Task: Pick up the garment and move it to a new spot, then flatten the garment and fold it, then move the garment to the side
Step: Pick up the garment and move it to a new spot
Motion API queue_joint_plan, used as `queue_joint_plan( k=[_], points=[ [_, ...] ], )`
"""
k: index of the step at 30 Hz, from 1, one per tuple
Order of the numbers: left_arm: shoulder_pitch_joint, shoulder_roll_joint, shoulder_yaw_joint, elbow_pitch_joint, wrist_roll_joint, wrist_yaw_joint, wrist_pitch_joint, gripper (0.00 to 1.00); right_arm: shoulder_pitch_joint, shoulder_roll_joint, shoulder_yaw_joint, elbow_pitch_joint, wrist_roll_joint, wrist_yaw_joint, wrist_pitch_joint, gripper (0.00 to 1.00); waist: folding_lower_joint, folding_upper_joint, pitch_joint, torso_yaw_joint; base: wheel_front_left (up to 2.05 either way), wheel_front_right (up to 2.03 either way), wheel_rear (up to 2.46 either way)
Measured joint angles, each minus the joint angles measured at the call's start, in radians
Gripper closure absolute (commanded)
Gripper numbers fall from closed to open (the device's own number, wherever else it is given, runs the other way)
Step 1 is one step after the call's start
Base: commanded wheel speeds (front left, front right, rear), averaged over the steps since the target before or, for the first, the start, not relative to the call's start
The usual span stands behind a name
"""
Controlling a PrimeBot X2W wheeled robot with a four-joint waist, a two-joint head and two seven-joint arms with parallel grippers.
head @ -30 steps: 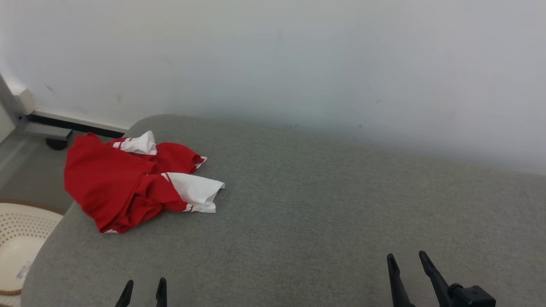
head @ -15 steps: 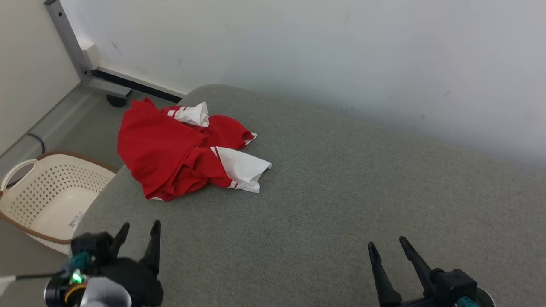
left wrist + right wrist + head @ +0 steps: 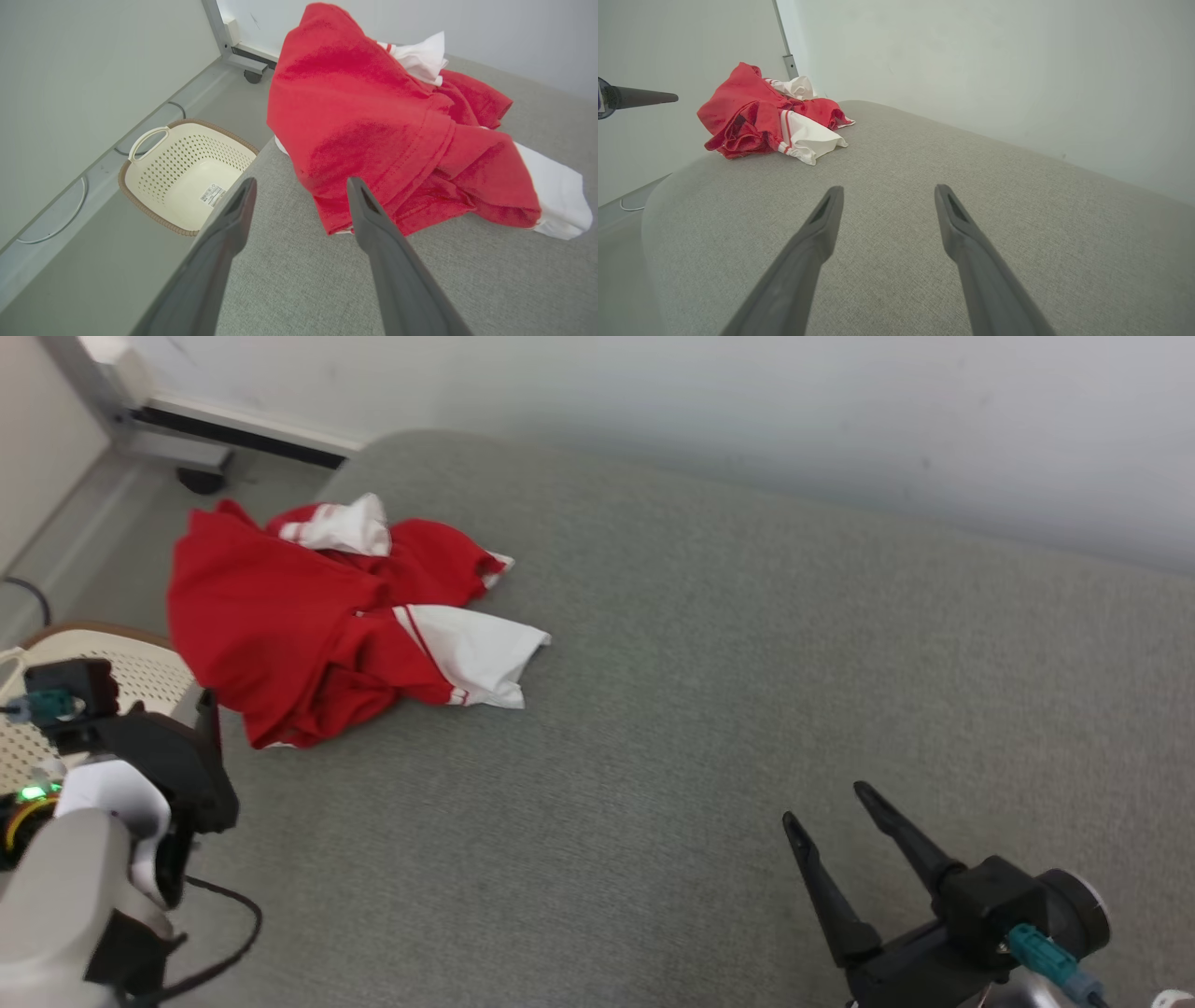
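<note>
A crumpled red-and-white fabric garment (image 3: pixel 317 616) lies at ten o'clock on a grey upholstered surface (image 3: pixel 700 709), near its edge. The left gripper (image 3: pixel 301 182), fingers apart, hovers near it. The right gripper (image 3: pixel 824 803), fingers also apart, sits at five o'clock, well away.

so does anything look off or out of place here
The garment lies crumpled in a heap at the far left corner of the cushion, and one side seems to hang past the edge, near the basket standing lower down beside it. Nothing looks spilled or damaged.
</note>
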Motion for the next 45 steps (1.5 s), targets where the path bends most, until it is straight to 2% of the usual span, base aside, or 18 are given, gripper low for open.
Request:
queue_joint_plan(
  k=[9, 17, 18, 19, 20, 26, 32, 39, 42, 45],
  points=[
    [-0.125, 0.025, 0.063, 0.168, -0.046, 0.013, -0.081, 0.00, 0.033, -0.052, -0.044, -0.117, -0.007, 0.000, 0.062, 0.00, 0.0001, 0.0001, 0.145, -0.085, 0.00, 0.00, 0.00],
    [-0.170, 0.052, 0.101, 0.286, -0.088, 0.014, -0.116, 0.00, 0.068, -0.066, -0.049, -0.162, -0.008, 0.000, 0.078, 0.00, 0.0000, 0.0001, 0.208, -0.152, 0.00, 0.00, 0.00],
    [-0.173, 0.053, 0.104, 0.300, -0.092, 0.012, -0.117, 0.52, 0.072, -0.068, -0.050, -0.167, -0.008, 0.000, 0.079, 0.00, 0.0000, 0.0001, 0.214, -0.160, 0.00, 0.00, 0.00],
    [-0.177, 0.053, 0.103, 0.311, -0.093, 0.005, -0.128, 0.86, 0.076, -0.069, -0.053, -0.174, -0.008, 0.000, 0.081, 0.00, -0.0001, 0.0001, 0.221, -0.166, 0.00, 0.00, 0.00],
    [-0.180, 0.053, 0.101, 0.319, -0.092, 0.004, -0.143, 1.00, 0.081, -0.071, -0.056, -0.178, -0.008, 0.000, 0.085, 0.00, -0.0001, 0.0001, 0.229, -0.171, 0.00, 0.00, 0.00],
    [-0.205, 0.037, 0.086, 0.362, -0.088, -0.009, -0.232, 1.00, 0.078, -0.068, -0.051, -0.174, -0.006, 0.000, 0.079, 0.00, 0.0000, 0.0002, 0.253, -0.191, 0.00, 0.00, 0.00],
    [-0.207, 0.032, 0.038, 0.394, -0.055, -0.030, -0.291, 1.00, 0.056, -0.036, -0.022, -0.113, 0.014, 0.000, 0.038, 0.00, -0.0002, 0.0001, 0.205, -0.201, 0.00, 0.00, 0.00],
    [-0.268, 0.102, -0.041, 0.407, 0.007, -0.093, -0.209, 1.00, 0.023, 0.035, 0.017, -0.006, 0.048, 0.000, -0.039, 0.00, -0.0004, 0.0000, 0.096, -0.218, 0.00, 0.00, 0.00],
    [-0.307, 0.105, -0.077, 0.386, 0.029, -0.123, -0.171, 1.00, 0.021, 0.070, 0.029, 0.045, 0.056, 0.000, -0.081, 0.00, -0.0005, -0.0001, 0.043, -0.226, 0.00, 0.00, 0.00],
    [-0.341, 0.087, -0.112, 0.352, 0.036, -0.175, -0.129, 1.00, 0.019, 0.108, 0.035, 0.093, 0.063, 0.000, -0.118, 0.00, -0.0005, -0.0002, -0.012, -0.235, 0.00, 0.00, 0.00]
  ],
)
